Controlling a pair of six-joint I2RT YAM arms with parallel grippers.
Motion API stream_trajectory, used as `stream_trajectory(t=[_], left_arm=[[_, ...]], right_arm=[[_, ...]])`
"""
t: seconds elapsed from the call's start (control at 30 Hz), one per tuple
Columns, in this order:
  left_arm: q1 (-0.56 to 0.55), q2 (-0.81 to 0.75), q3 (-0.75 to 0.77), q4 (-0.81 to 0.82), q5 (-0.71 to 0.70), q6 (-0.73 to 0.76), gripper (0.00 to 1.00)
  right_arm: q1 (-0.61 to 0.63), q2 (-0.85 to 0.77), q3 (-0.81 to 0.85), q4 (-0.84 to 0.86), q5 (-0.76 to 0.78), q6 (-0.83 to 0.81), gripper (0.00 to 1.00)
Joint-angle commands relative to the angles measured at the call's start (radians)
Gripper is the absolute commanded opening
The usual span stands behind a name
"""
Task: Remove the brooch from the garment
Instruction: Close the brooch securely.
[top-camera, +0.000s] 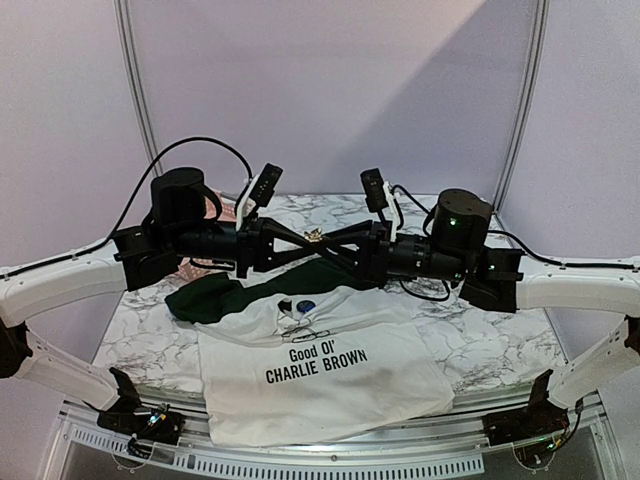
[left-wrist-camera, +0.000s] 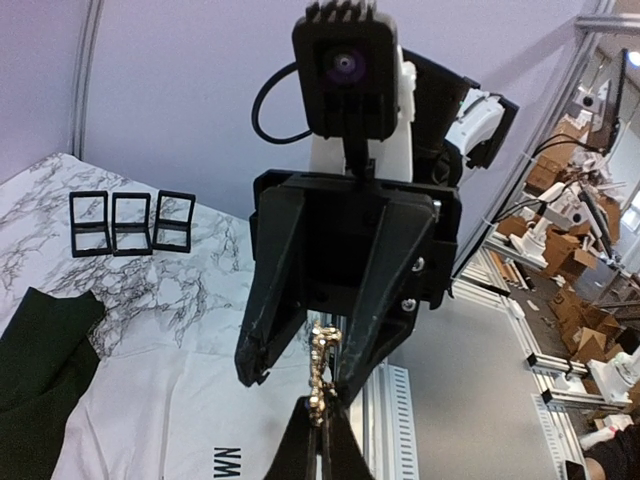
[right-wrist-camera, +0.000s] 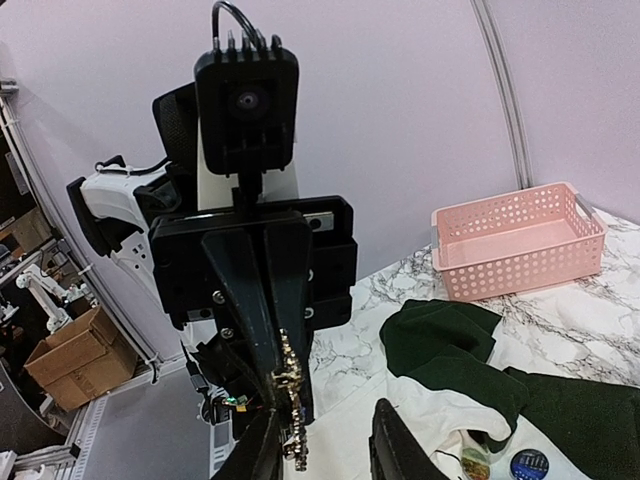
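Closest to the overhead camera sat the left arm's base (top-camera: 140, 420) and the right arm's base (top-camera: 525, 425). Just beyond them the garment (top-camera: 330, 375) lay spread on the marble table (top-camera: 140, 345), its print reading upright to me and one green sleeve bunched toward the left. Above the shirt both arms reached inward, the left gripper (top-camera: 303, 240) and the right gripper (top-camera: 330, 240) tip to tip. The gold brooch (top-camera: 315, 237) was up in the air between them, clear of the fabric. A small blue badge (top-camera: 305, 306) lay near the collar.

From the left wrist I saw my own fingers (left-wrist-camera: 300, 450) pressed together at the bottom edge, pinching the lower end of the brooch (left-wrist-camera: 320, 372). The right gripper (left-wrist-camera: 298, 380) faced me with its jaws parted, one finger on each side of the brooch; I could not tell whether either touched it. Three black frames (left-wrist-camera: 130, 222) stood on the marble behind.

From the right wrist, my own fingers (right-wrist-camera: 400, 440) stood a moderate gap apart, with the brooch (right-wrist-camera: 293, 430) hanging between them, nearer one finger than the other. The left gripper (right-wrist-camera: 280, 375) opposite was clamped on the brooch's upper part. A pink basket (right-wrist-camera: 515, 240) sat on the table beyond the garment (right-wrist-camera: 440, 340)
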Motion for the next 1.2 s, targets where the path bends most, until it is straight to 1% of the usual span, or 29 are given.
stream_trajectory(t=[0.0, 0.37, 0.63, 0.97, 1.17], left_arm=[[-0.027, -0.010, 0.015, 0.007, 0.032, 0.021, 0.00], [-0.030, -0.013, 0.015, -0.001, 0.029, 0.028, 0.00], [-0.032, -0.012, 0.017, -0.003, 0.032, 0.033, 0.00], [-0.037, -0.013, 0.019, -0.013, 0.028, 0.041, 0.00], [-0.038, -0.018, 0.022, -0.032, 0.001, 0.048, 0.00]], right_arm=[[-0.026, 0.033, 0.038, -0.046, 0.021, 0.019, 0.29], [-0.056, 0.035, 0.037, -0.054, 0.029, 0.072, 0.24], [-0.079, 0.045, 0.050, -0.070, -0.002, 0.106, 0.22], [-0.091, 0.046, 0.050, -0.084, 0.032, 0.138, 0.21], [-0.094, 0.029, 0.022, -0.052, 0.040, 0.140, 0.21]])
